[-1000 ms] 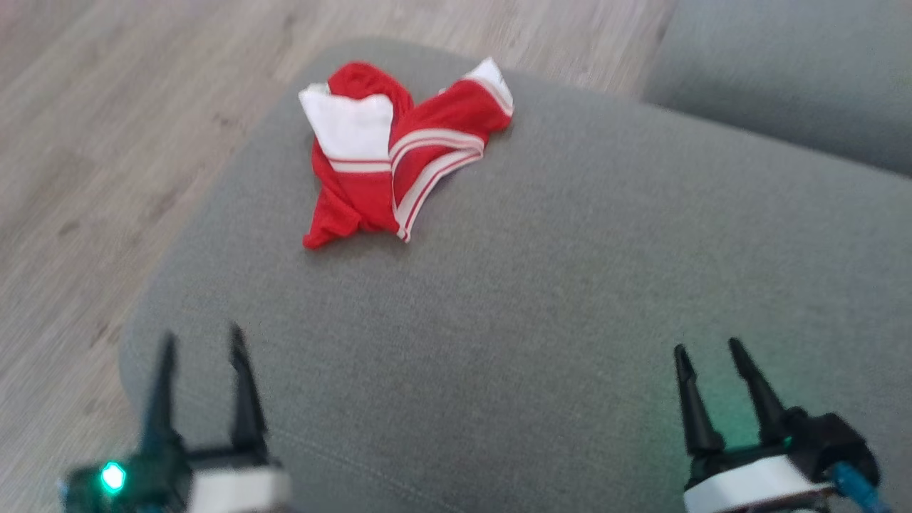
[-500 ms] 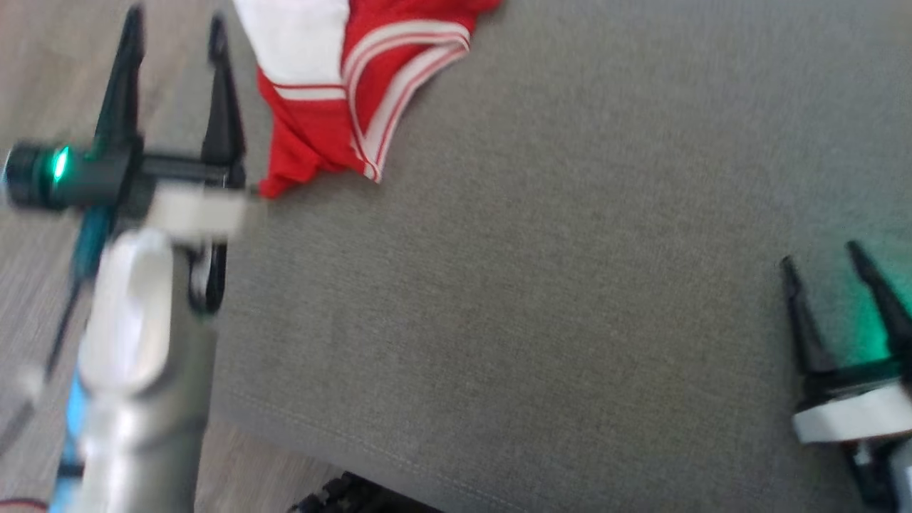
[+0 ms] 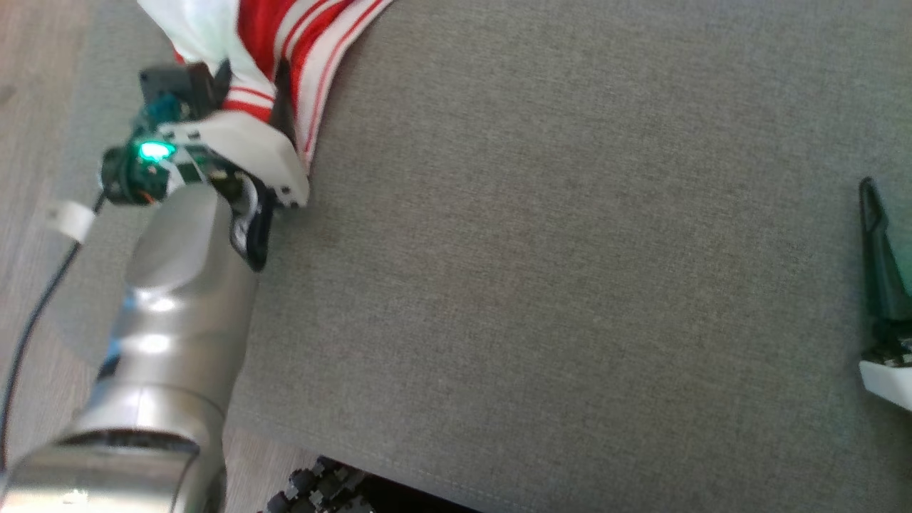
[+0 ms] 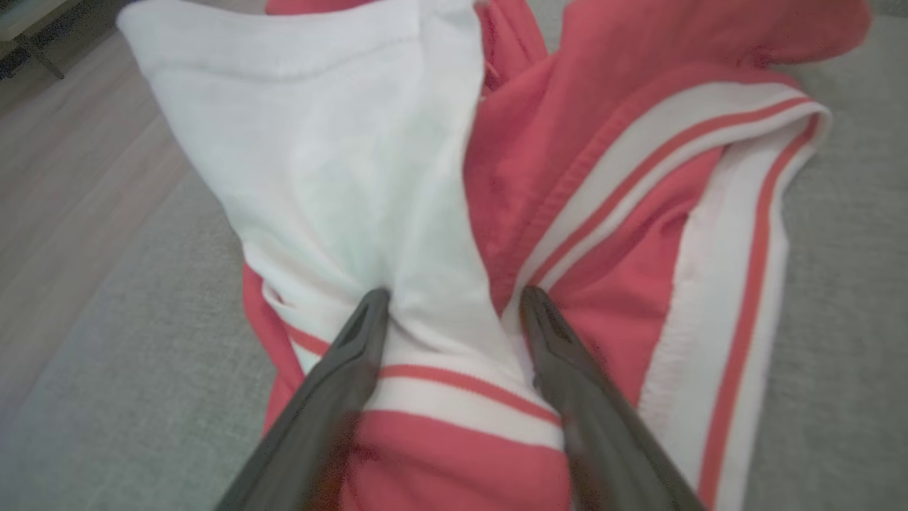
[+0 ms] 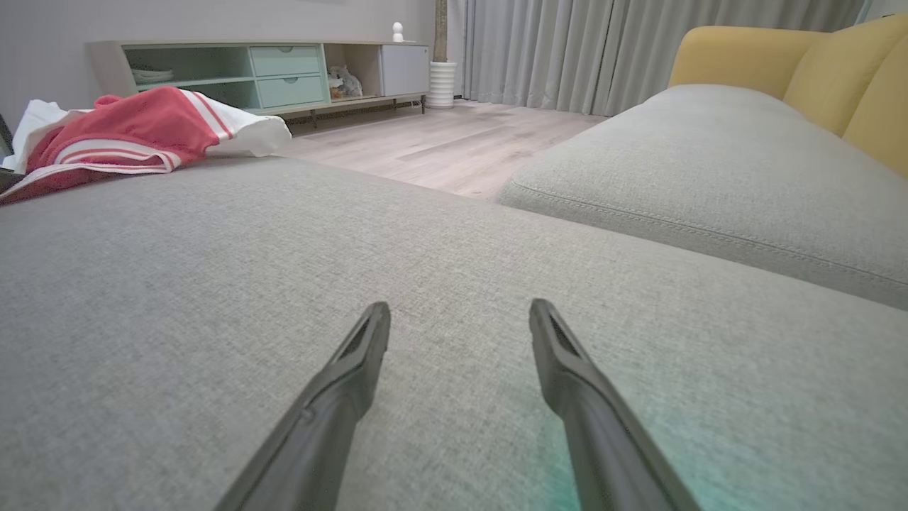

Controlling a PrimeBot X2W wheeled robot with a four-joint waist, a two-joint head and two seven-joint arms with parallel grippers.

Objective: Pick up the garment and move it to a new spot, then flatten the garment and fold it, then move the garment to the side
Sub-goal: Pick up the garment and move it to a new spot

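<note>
Red-and-white garment (image 4: 567,177) lies crumpled near the left edge of the grey cushion (image 3: 570,249). My left pincer (image 4: 455,298) is open, tips touching it, straddling a white fold. My right pincer (image 5: 460,306) is open over bare cushion, well apart.

Soft, even daylight, probably from behind the curtains (image 5: 624,50); shadows are faint. The head view is slightly smeared, a green lamp (image 3: 153,150) glaring there. Green tint falls on the cushion (image 5: 525,475). The left wrist view washes the garment (image 4: 610,163) pale, its near edge unsharp.
</note>
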